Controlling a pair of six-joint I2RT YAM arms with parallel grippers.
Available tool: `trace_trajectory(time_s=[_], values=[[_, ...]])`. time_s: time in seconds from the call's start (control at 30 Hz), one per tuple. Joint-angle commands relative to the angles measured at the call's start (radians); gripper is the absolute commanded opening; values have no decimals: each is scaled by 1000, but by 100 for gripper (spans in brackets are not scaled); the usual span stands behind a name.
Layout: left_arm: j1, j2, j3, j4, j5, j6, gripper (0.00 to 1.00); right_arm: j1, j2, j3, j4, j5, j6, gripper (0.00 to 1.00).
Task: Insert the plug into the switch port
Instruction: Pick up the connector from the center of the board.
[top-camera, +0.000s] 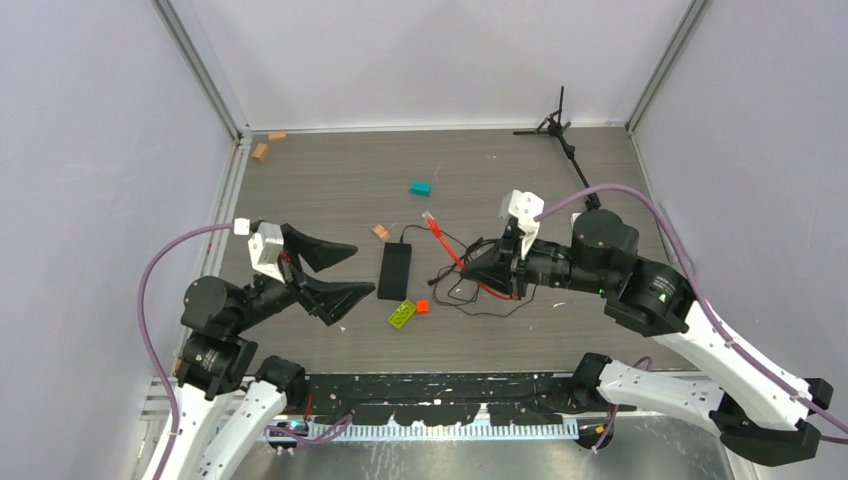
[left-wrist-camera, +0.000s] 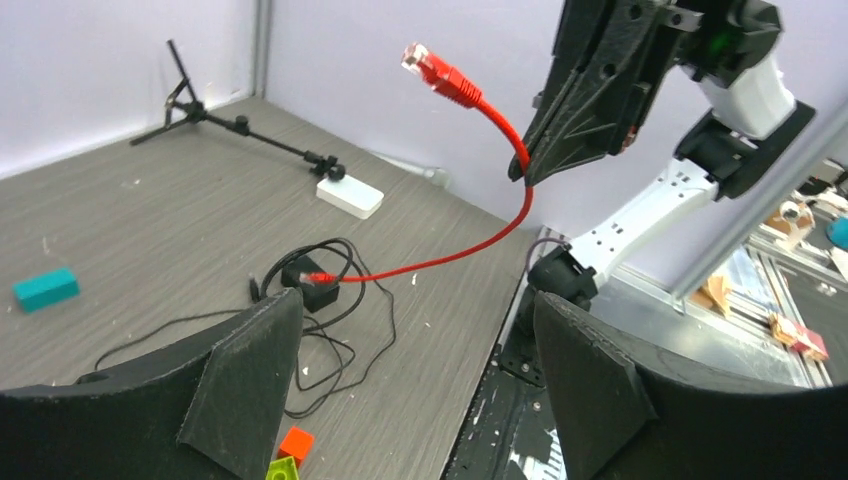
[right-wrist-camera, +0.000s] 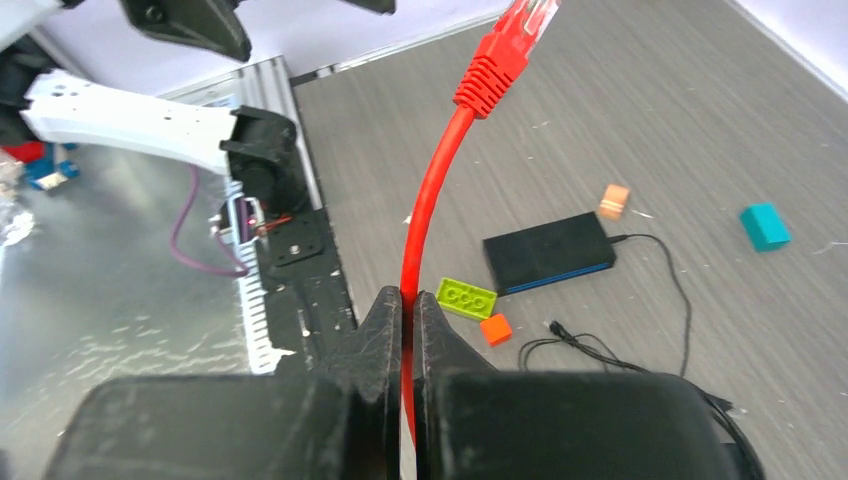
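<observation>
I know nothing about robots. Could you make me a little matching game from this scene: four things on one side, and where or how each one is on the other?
Things:
1. left gripper
2. right gripper
3. clear-tipped red plug
4. small teal plastic block

States:
A. lying on the grey wood-grain table
B. raised in the air
C. jaws wide apart, empty
D. jaws shut on the thin red cable

Pairs: 1-C, 2-D, 3-B, 4-A.

Robotics lab cell, white panels (top-camera: 90, 150), aluminium posts (top-camera: 197, 65), grey tabletop (top-camera: 340, 190)
</observation>
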Motion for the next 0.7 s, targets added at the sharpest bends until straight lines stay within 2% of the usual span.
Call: trace_trajectory(time_s=[0.0,0.33,0.67], values=[[0,3,4,123,110,5,87,5,-18,-25,32,-113,55,0],[0,97,-42,243,168,-113,87,13,57,-72,25,-146,77,0],[-1,130,-130,387,167,-212,88,17,46,-155,122,-168,109,1]])
